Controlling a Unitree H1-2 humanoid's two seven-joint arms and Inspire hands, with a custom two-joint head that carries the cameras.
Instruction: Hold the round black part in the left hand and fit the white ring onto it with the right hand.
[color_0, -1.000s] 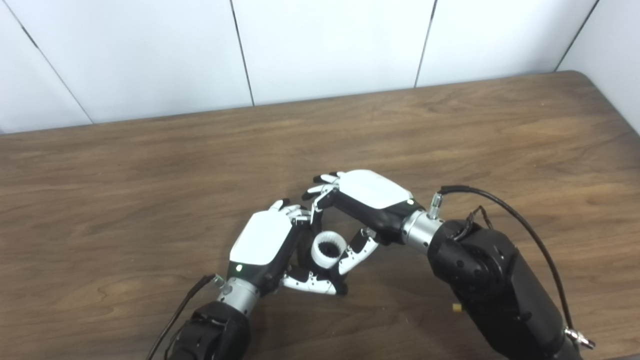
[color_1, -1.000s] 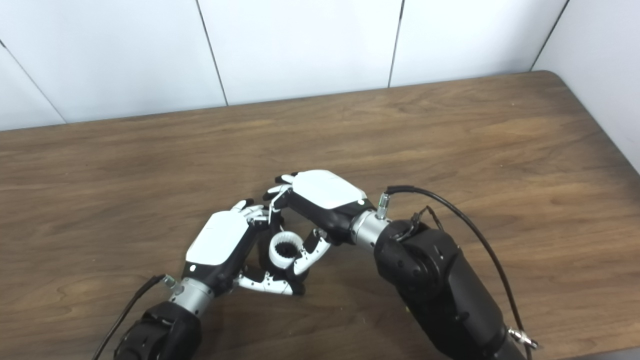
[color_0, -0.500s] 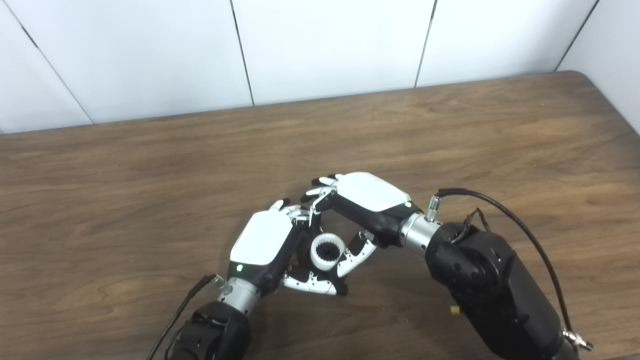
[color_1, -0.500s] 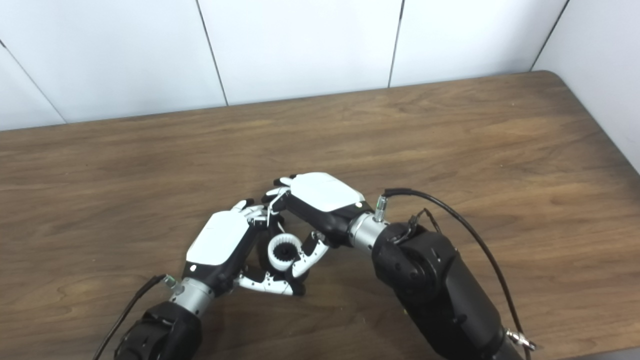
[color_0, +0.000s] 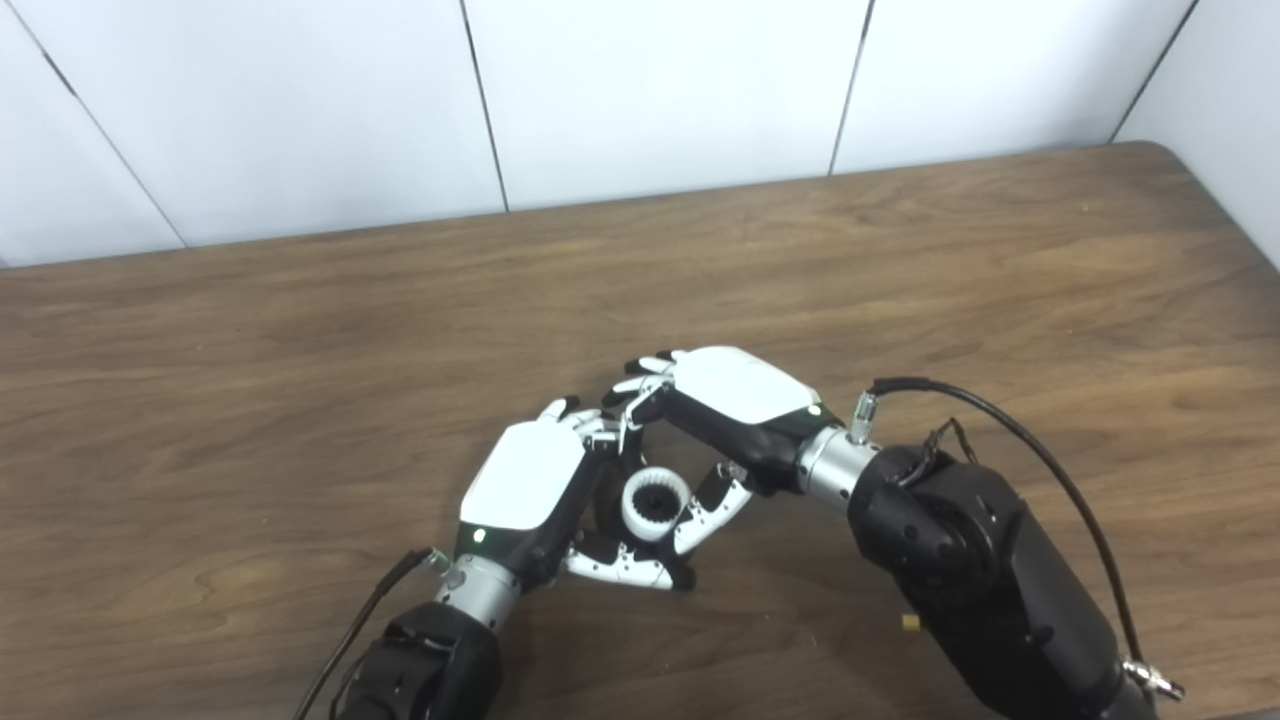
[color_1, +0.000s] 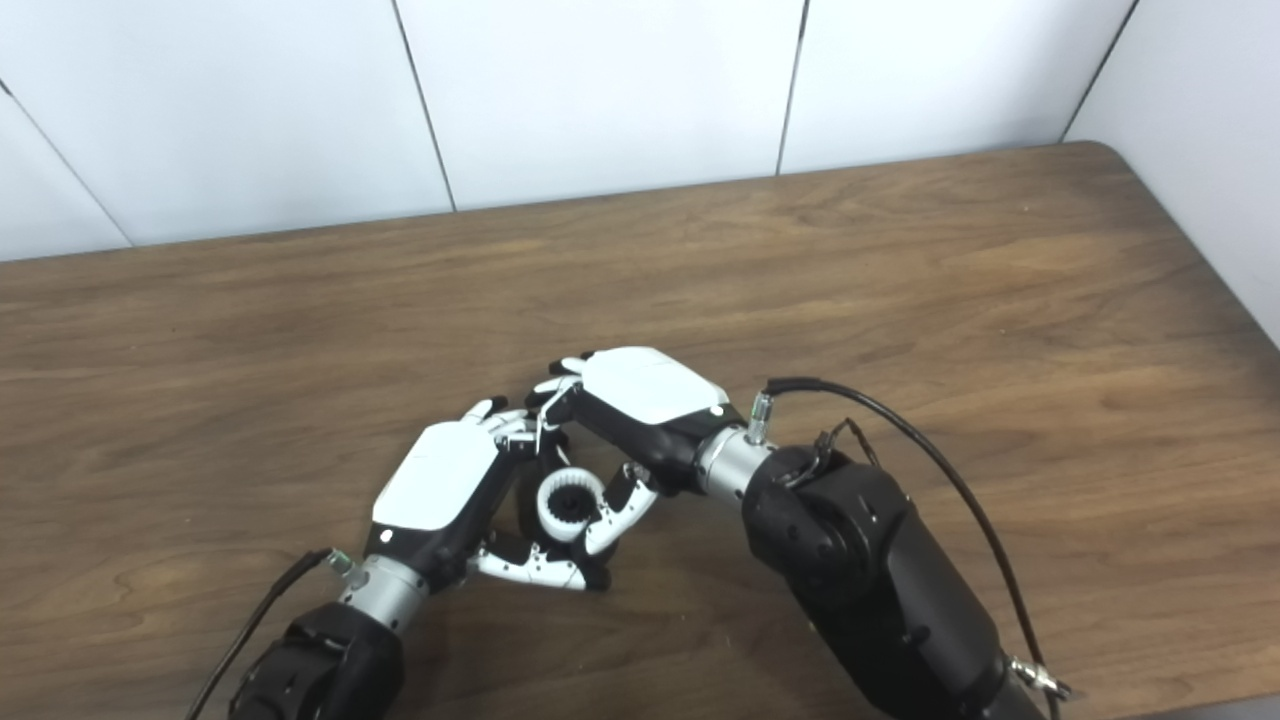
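White ring (color_0: 655, 503) pinched by right hand (color_0: 735, 400), atop black part (color_1: 527, 497) (mostly hidden) gripped by left hand (color_0: 525, 490)

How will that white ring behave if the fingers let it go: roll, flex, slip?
The white ring looks like rigid moulded plastic with inner teeth, so probably stiff and light. Being round and short, it would likely roll or wobble on the table if dropped on edge. Its smooth outer wall may slip between the right hand and left hand.

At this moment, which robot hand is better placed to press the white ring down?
The right robot hand. Its thumb and fingers already flank the white ring, while the left robot hand is wrapped round the round black part beneath, steadying it.
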